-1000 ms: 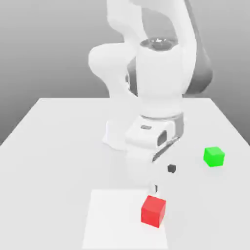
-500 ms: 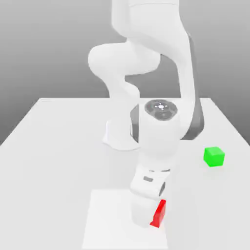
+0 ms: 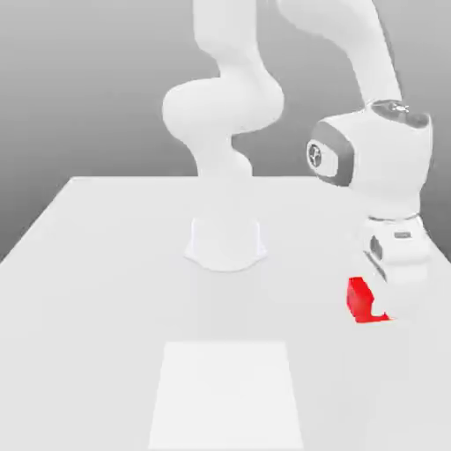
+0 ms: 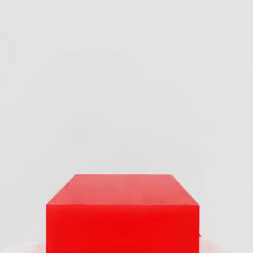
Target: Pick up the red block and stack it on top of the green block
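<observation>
1. Grips the red block [image 3: 358, 299] in the closed pincer [image 3: 384, 310], toward four o'clock in the exterior view.
2. Shows red toward nine o'clock of the white hand [image 3: 396, 264], partly covered by it.
3. Reaches over the pale table [image 3: 106, 282] from the arm's base [image 3: 225, 245], near the dial's centre.
4. Leaves the white square [image 3: 225, 396] at six o'clock, well apart from the red block.

Arm [image 3: 379, 66] bent; hand [image 3: 398, 269] pointing down; jaws shut.
</observation>
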